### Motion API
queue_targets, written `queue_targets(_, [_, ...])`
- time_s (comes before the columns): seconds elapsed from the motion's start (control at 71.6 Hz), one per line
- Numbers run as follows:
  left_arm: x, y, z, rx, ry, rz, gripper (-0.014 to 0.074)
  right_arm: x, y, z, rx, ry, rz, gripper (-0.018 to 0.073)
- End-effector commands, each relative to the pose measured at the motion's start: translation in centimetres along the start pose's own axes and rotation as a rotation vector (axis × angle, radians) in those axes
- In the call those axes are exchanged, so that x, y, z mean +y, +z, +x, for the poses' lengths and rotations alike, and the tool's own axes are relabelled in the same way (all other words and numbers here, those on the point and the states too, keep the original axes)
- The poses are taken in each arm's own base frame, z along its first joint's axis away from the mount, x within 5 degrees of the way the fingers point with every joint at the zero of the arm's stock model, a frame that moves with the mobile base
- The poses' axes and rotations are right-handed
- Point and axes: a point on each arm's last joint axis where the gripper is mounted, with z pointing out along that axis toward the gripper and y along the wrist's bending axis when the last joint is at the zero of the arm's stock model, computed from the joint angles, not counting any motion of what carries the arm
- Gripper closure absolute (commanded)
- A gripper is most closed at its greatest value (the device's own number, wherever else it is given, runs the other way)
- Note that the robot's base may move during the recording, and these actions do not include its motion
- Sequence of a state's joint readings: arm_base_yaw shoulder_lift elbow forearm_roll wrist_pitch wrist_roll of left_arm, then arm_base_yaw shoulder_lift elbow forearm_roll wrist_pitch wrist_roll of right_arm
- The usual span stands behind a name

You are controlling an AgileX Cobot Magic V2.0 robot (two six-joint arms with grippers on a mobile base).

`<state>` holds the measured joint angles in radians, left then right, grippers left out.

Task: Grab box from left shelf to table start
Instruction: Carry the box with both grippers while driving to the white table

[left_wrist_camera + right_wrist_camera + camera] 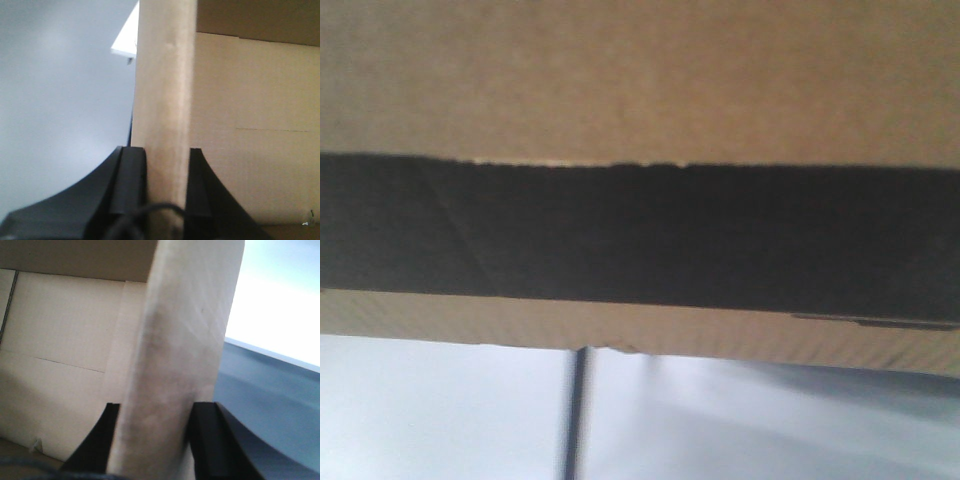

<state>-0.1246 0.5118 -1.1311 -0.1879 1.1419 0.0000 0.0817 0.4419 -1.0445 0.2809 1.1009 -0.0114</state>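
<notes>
The open brown cardboard box (640, 80) fills the front view above a pale grey surface (770, 430). The left gripper (166, 185) and right gripper (154, 435) each clamp one wall.

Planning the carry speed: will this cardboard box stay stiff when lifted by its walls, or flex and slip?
Probably light: the visible inside of the cardboard box looks empty. Its thin walls may flex, since the left gripper and right gripper each pinch a single panel. The matte cardboard likely resists slipping.

box (640, 70): showing plain tan cardboard, its inside looking tan
left gripper (165, 185): appearing matte black
right gripper (155, 432): appearing matte black
background (770, 425): looking pale bluish grey
</notes>
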Motion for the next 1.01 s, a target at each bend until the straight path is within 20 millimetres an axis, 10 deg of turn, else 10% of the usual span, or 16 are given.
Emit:
queue_targets(0.0, [-1.87,-1.05,-2.09,-0.177,-0.121,0.207,0.0692,1.31,-0.54,-1.81,-0.140,0.048,-0.135,0.0501])
queue_targets(0.992, [-1.92,-1.09,-2.07,-0.173,-0.115,0.223,0.0692,1.31,-0.54,-1.81,-0.139,0.048,-0.135,0.0501])
